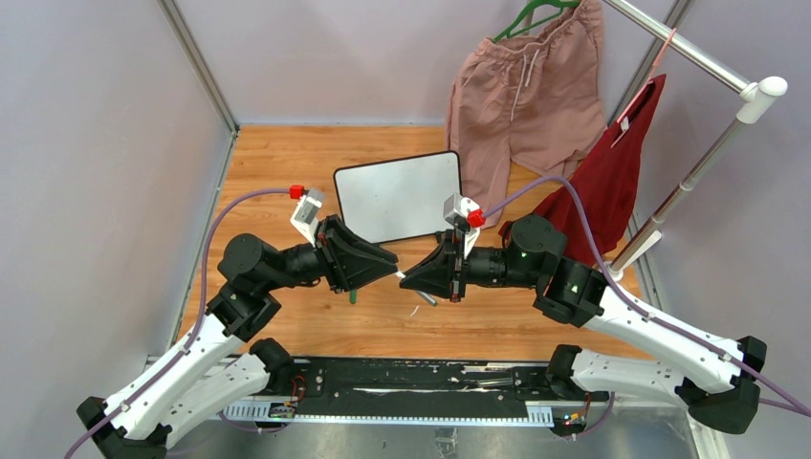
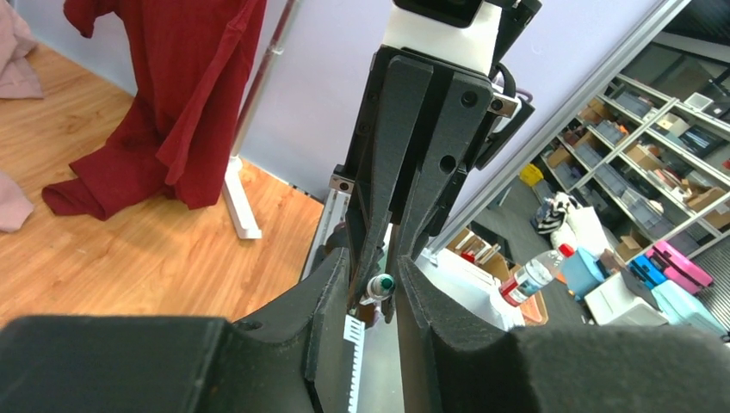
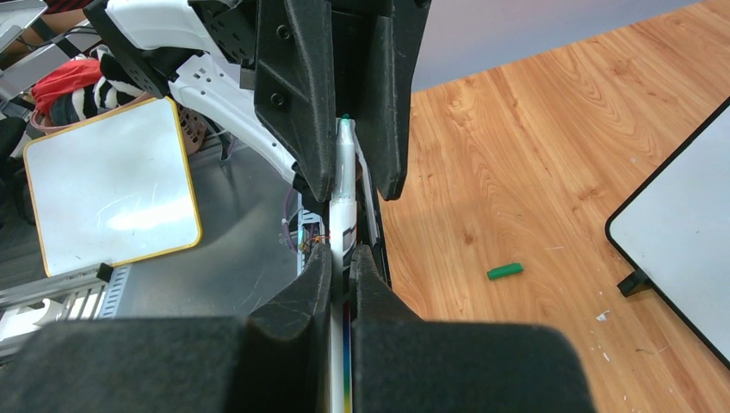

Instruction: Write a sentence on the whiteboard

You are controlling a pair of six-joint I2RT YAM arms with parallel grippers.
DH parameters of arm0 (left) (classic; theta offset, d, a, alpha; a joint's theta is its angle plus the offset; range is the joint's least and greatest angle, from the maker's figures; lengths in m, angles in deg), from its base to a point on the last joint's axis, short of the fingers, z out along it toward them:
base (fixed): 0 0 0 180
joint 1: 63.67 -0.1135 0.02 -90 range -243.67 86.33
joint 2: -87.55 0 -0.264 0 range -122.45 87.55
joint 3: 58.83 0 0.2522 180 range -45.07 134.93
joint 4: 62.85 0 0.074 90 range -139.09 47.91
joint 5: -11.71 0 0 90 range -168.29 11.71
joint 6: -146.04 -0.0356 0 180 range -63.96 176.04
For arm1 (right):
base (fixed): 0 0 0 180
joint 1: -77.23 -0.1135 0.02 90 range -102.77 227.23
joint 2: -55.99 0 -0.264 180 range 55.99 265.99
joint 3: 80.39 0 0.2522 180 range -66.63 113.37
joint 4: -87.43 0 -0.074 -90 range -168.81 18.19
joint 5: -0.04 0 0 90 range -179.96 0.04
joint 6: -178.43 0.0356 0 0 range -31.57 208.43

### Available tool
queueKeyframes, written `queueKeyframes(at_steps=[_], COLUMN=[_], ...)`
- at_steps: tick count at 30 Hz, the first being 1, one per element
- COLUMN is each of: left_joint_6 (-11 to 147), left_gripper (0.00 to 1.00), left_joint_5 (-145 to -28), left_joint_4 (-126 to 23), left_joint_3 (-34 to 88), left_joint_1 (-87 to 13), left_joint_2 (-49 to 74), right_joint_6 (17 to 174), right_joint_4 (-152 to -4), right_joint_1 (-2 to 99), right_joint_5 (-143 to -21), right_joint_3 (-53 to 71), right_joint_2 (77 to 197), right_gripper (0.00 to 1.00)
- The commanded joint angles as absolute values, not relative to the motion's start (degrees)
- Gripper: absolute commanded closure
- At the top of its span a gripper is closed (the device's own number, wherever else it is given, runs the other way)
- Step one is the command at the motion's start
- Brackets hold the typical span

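Note:
The whiteboard point(image 1: 397, 196) lies at the back middle of the wooden table, and its face is blank. No green sentence shows on it. Its corner also shows in the right wrist view point(image 3: 680, 241). My right gripper point(image 1: 413, 277) is shut on a white marker point(image 3: 343, 206) that runs lengthwise between its fingers. The marker's green-tipped end point(image 2: 381, 284) reaches in between the fingers of my left gripper point(image 1: 387, 268). That gripper faces the right one tip to tip, its jaws slightly apart around the marker. A loose green cap point(image 3: 504, 271) lies on the table below the grippers point(image 1: 352, 298).
Pink shorts point(image 1: 524, 91) and a red garment point(image 1: 612, 172) hang from a rack point(image 1: 698, 163) at the back right, and the garment reaches down to the table. Grey walls enclose the left and back. A yellow-framed board point(image 3: 112, 185) lies beyond the table's near edge.

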State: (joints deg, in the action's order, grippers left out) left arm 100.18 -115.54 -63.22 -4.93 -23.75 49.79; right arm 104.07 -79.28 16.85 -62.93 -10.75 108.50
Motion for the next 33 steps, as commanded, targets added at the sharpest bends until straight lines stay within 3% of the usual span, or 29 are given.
queueKeyframes(at_steps=[1, 4, 6, 9, 14, 17, 23, 33], left_joint_6=[100.34, 100.25, 100.30, 100.88, 102.35, 104.51, 112.75, 119.80], left_gripper=[0.71, 0.84, 1.00, 1.00, 1.00, 1.00, 1.00, 1.00], left_joint_5=[-117.09, -117.65, -117.43, -114.64, -105.19, -98.39, -87.42, -78.38], left_joint_4=[-64.56, -64.56, -64.56, -64.56, -64.65, -65.96, -74.65, -82.62], left_joint_3=[-4.96, -5.09, -5.17, -5.58, -5.63, -5.73, -7.77, -10.07], left_joint_1=[-23.88, -23.91, -23.92, -23.93, -23.95, -23.94, -23.87, -23.90], left_joint_2=[50.06, 50.23, 50.38, 51.77, 54.53, 55.81, 56.59, 56.90], right_joint_6=[104.17, 104.12, 104.26, 104.75, 105.46, 107.20, 115.70, 124.60], right_joint_4=[-80.79, -80.70, -80.81, -81.25, -82.76, -87.04, -101.82, -104.04], right_joint_1=[16.58, 16.58, 16.58, 16.58, 16.58, 16.58, 16.65, 19.51], right_joint_5=[-62.07, -62.10, -62.19, -62.63, -67.29, -71.84, -80.61, -74.61], right_joint_3=[-8.40, -8.44, -8.44, -8.16, -8.13, -9.42, -13.89, -5.66], right_joint_2=[108.38, 108.46, 108.41, 108.42, 107.60, 106.03, 105.01, 113.53], right_gripper=[1.00, 1.00, 1.00, 1.00, 0.47, 0.34, 0.26, 0.26])
